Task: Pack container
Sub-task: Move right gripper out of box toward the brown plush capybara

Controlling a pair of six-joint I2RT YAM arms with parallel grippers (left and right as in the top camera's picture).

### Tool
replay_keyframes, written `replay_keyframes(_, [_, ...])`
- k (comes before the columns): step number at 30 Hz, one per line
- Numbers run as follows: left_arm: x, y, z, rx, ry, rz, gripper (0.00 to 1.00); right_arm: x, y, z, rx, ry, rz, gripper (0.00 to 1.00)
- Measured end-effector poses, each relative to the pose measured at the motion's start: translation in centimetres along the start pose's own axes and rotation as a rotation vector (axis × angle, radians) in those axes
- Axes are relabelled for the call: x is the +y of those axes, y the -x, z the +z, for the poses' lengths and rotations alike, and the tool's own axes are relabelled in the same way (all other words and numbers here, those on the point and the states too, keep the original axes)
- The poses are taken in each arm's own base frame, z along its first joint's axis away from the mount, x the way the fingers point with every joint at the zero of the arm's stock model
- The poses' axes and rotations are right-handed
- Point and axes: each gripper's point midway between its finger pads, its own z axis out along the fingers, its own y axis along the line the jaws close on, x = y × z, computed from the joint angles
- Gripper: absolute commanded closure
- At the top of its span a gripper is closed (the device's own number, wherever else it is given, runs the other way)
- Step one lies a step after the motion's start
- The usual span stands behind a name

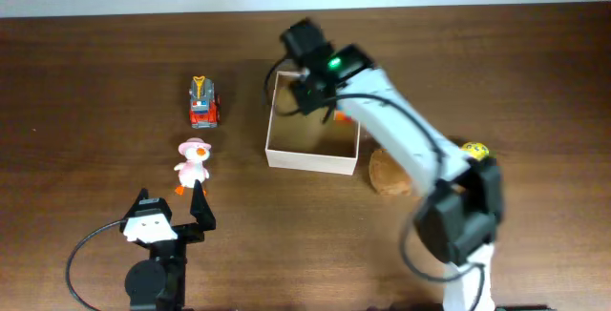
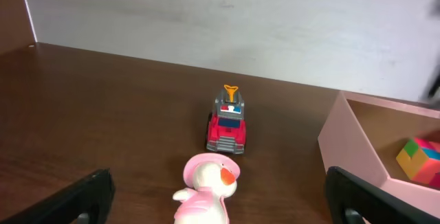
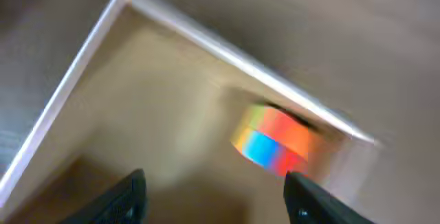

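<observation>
Tan and white smear together in the right wrist view, where motion blur softens the container (image 3: 82,80) to pale wall edges and a cardboard floor. A multi-coloured block (image 3: 275,141) lies inside against one wall, readable only as orange, blue and yellow bands. From overhead the right arm covers the container's far right corner, hiding part of that block and most of the gripper. A brown round thing (image 1: 385,173) just beside the box is half under the arm. A small yellow thing (image 1: 474,149) shows by the forearm, too small to identify.

The right gripper (image 3: 216,198) hangs over the box with its jaws apart and nothing between them; the block sits past the tips, not clasped. The left gripper (image 1: 172,208), raised near the table's (image 1: 76,111) front edge, is spread fully and grips nothing. A white duck toy (image 2: 206,186) in a pink hat stands just ahead of it, cut off at the bottom of the left wrist view, with a red toy truck (image 2: 227,124) beyond. The container rests mid-table, right of both toys
</observation>
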Motion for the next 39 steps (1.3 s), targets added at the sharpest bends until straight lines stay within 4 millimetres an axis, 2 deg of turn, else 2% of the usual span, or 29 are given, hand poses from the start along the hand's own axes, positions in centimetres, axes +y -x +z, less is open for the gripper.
replay_keyframes(3, [0.0,0.0,0.0,0.0,0.0,0.0,0.01,-4.1,0.3,-4.7,-0.033,-0.047,0.125,0.26])
replay_keyframes(6, [0.0,0.0,0.0,0.0,0.0,0.0,0.01,-8.4,-1.5,-7.9,-0.006,-0.102,0.241,0.17])
replay_keyframes(7, [0.0,0.0,0.0,0.0,0.0,0.0,0.01,-9.6,-2.1,-8.5,0.007,-0.118,0.272,0.11])
replay_keyframes(10, [0.0,0.0,0.0,0.0,0.0,0.0,0.01,-12.8,-3.9,-9.2,0.059,-0.163,0.348,0.06])
replay_keyframes(14, [0.0,0.0,0.0,0.0,0.0,0.0,0.01,-14.9,-6.0,-9.3,0.136,-0.199,0.39,0.02])
replay_keyframes(18, [0.0,0.0,0.0,0.0,0.0,0.0,0.01,-15.3,-6.9,-9.0,0.169,-0.208,0.4,0.01])
replay_keyframes(22, [0.0,0.0,0.0,0.0,0.0,0.0,0.01,-14.8,-7.8,-7.7,0.206,-0.195,0.395,0.01])
replay_keyframes(28, [0.0,0.0,0.0,0.0,0.0,0.0,0.01,-13.1,-9.2,-3.9,0.248,-0.123,0.398,0.01])
replay_keyframes(35, [0.0,0.0,0.0,0.0,0.0,0.0,0.01,-11.4,-12.4,0.4,0.317,-0.071,0.376,0.01])
replay_keyframes(39, [0.0,0.0,0.0,0.0,0.0,0.0,0.01,-10.2,-12.9,3.0,0.291,-0.011,0.348,0.01])
